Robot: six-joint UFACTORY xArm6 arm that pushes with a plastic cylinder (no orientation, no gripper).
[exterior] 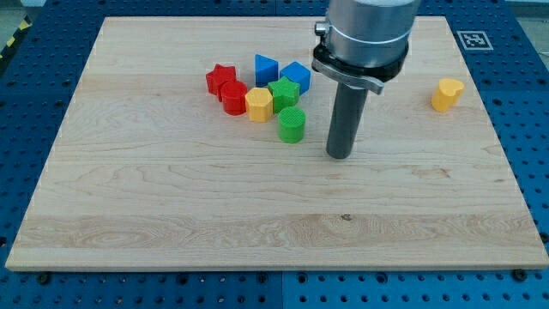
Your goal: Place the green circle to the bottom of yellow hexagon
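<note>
Views: you have one camera view only, so no overlap with a second view to report.
Position: it sits above and off the bottom edge of the wooden board, looking down at a slant toward the board's far edge.
Evidence: the board's side edges converge toward the view's top; you see block tops and near faces together.
Framing: the whole board fits, with blue perforated table visible at left, right and bottom.
Distance: moderate; the block cluster near the green circle reads clearly by colour and shape.
Cut-off: the arm leaves at the view's top; my tip is in frame.
</note>
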